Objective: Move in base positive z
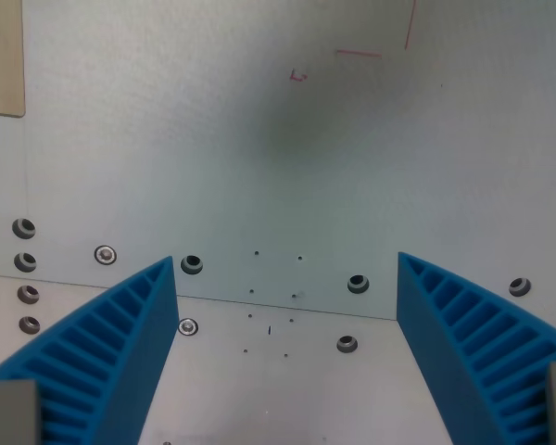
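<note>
My gripper (287,269) is open and empty. Its two blue ribbed fingers stand wide apart, one at the wrist view's left (111,343) and one at the wrist view's right (473,343). Between and below them lies a pale grey metal plate (259,167) with a seam across it. Nothing is held between the fingers.
Several screws and bolt holes dot the plate, such as one screw (105,254) and one hole (357,283). Thin red marks (359,53) are drawn at the top right. A tan wooden piece (2,56) sits at the top left edge.
</note>
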`<state>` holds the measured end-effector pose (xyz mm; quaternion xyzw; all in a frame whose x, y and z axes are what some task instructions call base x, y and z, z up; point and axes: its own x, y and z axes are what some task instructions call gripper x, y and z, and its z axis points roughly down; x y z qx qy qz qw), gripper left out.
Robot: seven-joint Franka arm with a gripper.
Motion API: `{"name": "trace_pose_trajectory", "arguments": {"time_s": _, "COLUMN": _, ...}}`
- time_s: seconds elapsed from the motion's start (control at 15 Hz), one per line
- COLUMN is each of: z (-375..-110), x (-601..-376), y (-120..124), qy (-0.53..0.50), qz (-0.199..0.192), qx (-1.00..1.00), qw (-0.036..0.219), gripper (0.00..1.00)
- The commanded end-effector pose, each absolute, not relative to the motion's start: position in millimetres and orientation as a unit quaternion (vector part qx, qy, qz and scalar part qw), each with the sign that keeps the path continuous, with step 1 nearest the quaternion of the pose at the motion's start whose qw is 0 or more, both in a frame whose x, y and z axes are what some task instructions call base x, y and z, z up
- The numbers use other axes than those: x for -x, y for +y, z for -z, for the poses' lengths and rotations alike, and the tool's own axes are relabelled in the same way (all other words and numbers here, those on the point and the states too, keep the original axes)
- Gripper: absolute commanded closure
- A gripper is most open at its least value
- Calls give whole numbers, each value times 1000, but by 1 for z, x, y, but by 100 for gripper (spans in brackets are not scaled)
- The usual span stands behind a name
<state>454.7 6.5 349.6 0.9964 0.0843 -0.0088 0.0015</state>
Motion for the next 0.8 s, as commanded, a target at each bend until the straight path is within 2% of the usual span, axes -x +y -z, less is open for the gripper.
{"name": "trace_pose_trajectory", "arguments": {"time_s": 0.07, "z": -357, "x": -454, "y": 6, "qy": 84, "qz": 6, "qx": -996, "qw": 2, "gripper": 0}}
{"name": "trace_pose_trajectory", "arguments": {"time_s": 0.8, "z": -412, "x": -454, "y": 6, "qy": 84, "qz": 6, "qx": -996, "qw": 2, "gripper": 0}}
